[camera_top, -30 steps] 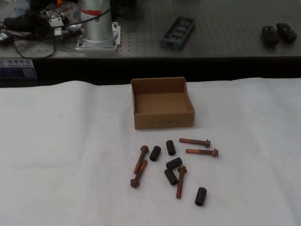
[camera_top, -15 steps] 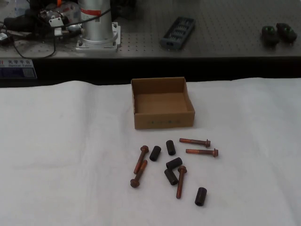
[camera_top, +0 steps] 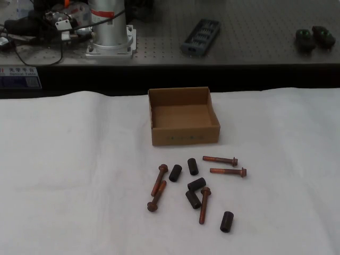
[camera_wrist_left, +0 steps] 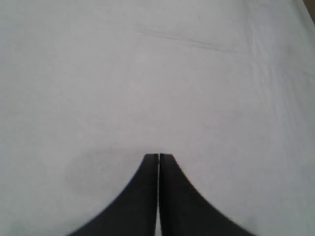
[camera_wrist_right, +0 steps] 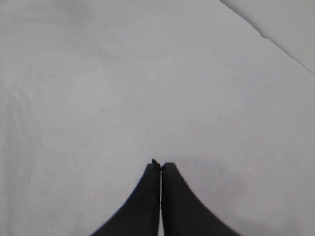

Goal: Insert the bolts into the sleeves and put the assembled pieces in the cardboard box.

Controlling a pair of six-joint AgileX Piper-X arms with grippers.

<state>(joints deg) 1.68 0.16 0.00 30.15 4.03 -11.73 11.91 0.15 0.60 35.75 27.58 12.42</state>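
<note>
Bolts [camera_top: 203, 207] apart from left gripper [camera_wrist_left: 158, 156]

Soft even light, faint shadows

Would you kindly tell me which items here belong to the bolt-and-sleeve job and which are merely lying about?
Job: five bolts, five black sleeves, cardboard box.
Lying about, all on the back bench: black rack, silver post, two dark knobs.

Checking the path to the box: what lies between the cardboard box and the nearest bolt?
In the high view, only bare white cloth lies between the cardboard box and the nearest bolt.
</note>
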